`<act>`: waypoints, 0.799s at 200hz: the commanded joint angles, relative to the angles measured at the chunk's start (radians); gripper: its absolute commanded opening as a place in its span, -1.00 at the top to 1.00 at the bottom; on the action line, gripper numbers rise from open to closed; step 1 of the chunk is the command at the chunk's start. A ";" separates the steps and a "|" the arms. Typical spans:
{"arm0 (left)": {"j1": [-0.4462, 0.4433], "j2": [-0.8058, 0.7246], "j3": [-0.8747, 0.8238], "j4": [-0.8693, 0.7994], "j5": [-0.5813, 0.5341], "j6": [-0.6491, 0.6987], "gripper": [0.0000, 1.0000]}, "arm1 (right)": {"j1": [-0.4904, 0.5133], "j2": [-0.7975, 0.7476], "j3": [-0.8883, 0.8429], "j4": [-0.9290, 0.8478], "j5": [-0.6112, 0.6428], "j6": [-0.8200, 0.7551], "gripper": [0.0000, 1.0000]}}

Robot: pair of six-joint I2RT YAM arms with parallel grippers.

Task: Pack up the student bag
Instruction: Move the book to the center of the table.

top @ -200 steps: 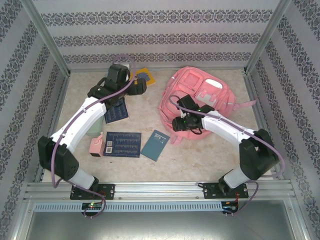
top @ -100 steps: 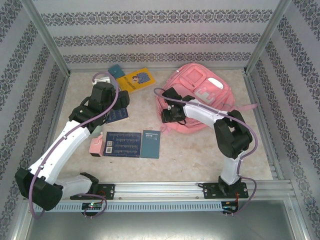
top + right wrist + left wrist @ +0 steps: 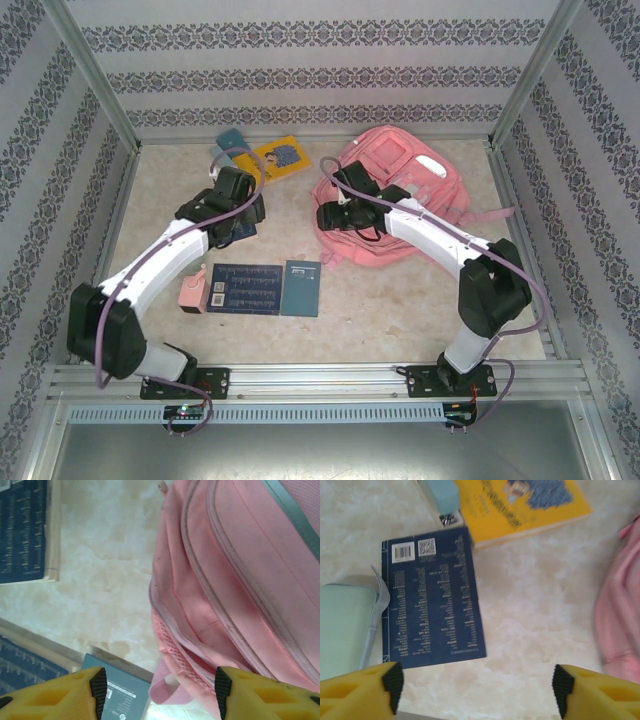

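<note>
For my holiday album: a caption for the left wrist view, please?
Left gripper, open, hovers by a dark blue book lying between a mint pouch and the pink student bag.

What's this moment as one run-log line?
left end effector: open, over dark blue book | right end effector: open, at student bag edge | nothing held

white arm links (image 3: 160, 262) with black joints (image 3: 100, 325), purple cables (image 3: 97, 365), yellow pincer fingers (image 3: 355, 690) tipped black.

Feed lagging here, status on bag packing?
Left hand open, empty, above navy book. Right hand open, empty, at edge of student bag. Bag's main zip looks open. Teal booklet lies near it.
</note>
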 commanded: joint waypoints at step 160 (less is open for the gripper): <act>0.273 0.545 0.093 0.201 0.417 -0.082 0.94 | 0.071 0.044 0.125 0.074 0.016 0.184 -0.18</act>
